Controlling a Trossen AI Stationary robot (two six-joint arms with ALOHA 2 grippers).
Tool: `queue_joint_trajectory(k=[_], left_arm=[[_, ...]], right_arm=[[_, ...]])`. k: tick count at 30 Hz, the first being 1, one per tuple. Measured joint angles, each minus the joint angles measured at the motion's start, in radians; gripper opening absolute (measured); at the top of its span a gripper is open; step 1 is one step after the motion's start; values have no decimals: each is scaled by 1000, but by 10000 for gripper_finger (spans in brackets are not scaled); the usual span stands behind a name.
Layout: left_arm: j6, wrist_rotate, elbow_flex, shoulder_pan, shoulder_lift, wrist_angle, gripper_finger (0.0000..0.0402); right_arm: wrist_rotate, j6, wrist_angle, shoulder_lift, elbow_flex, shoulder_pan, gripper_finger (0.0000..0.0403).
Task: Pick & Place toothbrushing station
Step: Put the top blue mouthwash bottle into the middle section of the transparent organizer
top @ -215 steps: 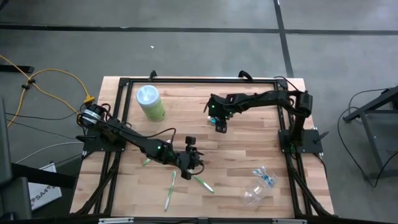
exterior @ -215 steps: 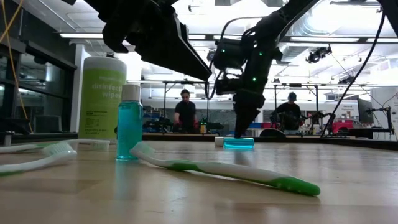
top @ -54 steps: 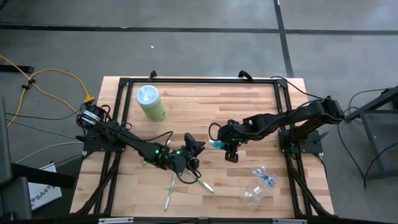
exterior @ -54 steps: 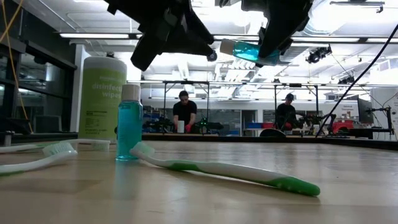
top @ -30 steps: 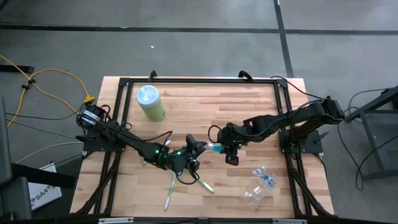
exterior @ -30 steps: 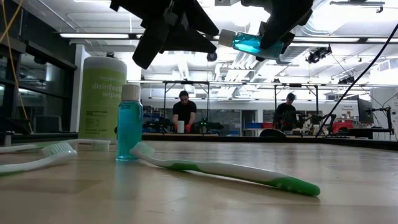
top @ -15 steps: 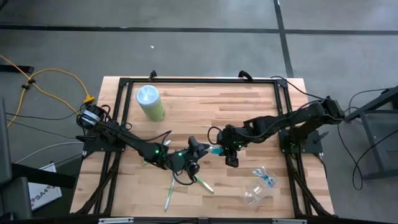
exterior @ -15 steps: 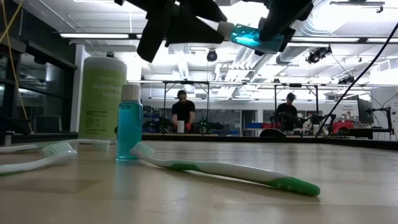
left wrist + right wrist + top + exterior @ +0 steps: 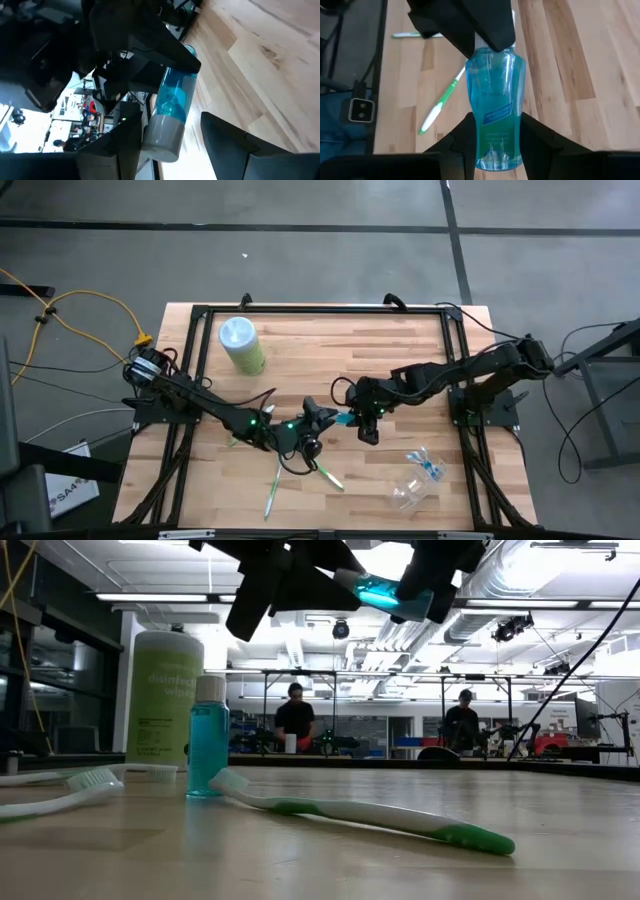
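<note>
A small blue bottle (image 9: 495, 100) with a white cap (image 9: 161, 135) hangs above the table's middle, held by my right gripper (image 9: 496, 120). My left gripper (image 9: 170, 127) is open, and its fingers stand on either side of the cap; whether they touch it I cannot tell. In the high view the two grippers meet nose to nose, left (image 9: 320, 418) and right (image 9: 356, 420). Green and white toothbrushes (image 9: 325, 473) (image 9: 272, 490) lie flat on the wood below. A clear plastic cup (image 9: 415, 485) lies on its side at the near right. My right gripper pinches the bottle's lower body (image 9: 482, 145) between its two fingers, one on each side. The fingers come slanting down from the table's right and lie across the bottle. The bottle is lifted clear, lying slanted with its cap end toward my left gripper.
A pale-green canister (image 9: 241, 345) stands at the far left. A second blue bottle (image 9: 208, 735) stands upright on the table beside a toothbrush (image 9: 360, 812) in the low view. A black frame (image 9: 320, 308) borders the table. People sit in the room behind.
My right gripper has carried the bottle up and toward the table's near side and tipped it. Its cap end now lies between my left gripper's fingers. My left gripper's wrist has turned a good deal.
</note>
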Motion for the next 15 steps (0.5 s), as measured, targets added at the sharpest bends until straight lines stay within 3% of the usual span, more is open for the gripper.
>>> queue_joint_trajectory(k=[6,15], left_arm=[[35,14,0,19,-1,5,191],[69,27,0,31,-1,1,188]], right_arm=[[-57,3,35,0,0,-29,107],[-39,-7,33,0,0,-27,107]])
